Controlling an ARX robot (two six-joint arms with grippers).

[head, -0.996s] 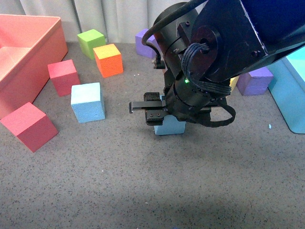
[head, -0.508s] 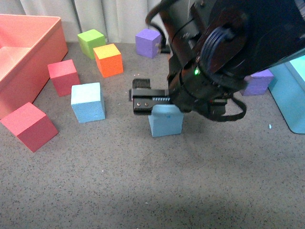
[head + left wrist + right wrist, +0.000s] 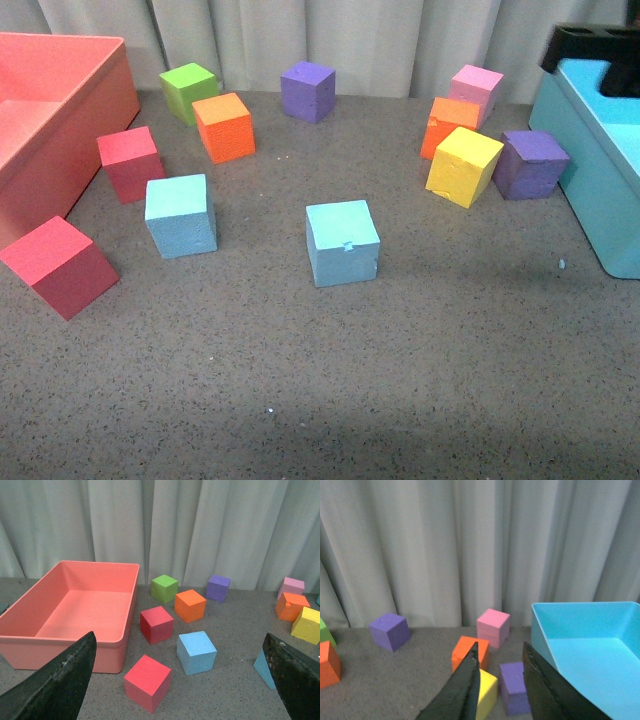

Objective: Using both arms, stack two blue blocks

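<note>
Two tools show in the wrist views only. We read the left tool [image 3: 179, 637] as spread wide: its black fingers [image 3: 60, 680] stand at opposite edges of the left wrist view and hold nothing. We read the right tool [image 3: 500, 649] as parted by a narrow gap, with nothing between its fingers [image 3: 457, 690]. Neither tool touches a cube.

Past the right tool lie a yellow cube [image 3: 488, 692], an orange cube [image 3: 461, 655], a purple cube [image 3: 512, 690] and a pink cube [image 3: 493, 626], with the turquoise bin [image 3: 585, 622] just beside them.

In the front view, we locate the nicked blue block [image 3: 342, 243] near the middle of the tabletop [image 3: 400, 390], resting flat, the nick on its near top edge. The second blue block [image 3: 180, 214] rests flat well apart from it, toward the robot's left, near a red cube [image 3: 130, 162]. A second red cube [image 3: 58, 265] lies nearer the robot. The blocks are not stacked.

Behind them stand a green cube [image 3: 190, 90], a second orange cube [image 3: 224, 125] and a second purple cube [image 3: 307, 90]. The salmon-pink bin [image 3: 95, 120] occupies the left edge of the tabletop. A black arm part [image 3: 585, 45] shows at the far rim of the turquoise bin; we cannot tell which part it is.
</note>
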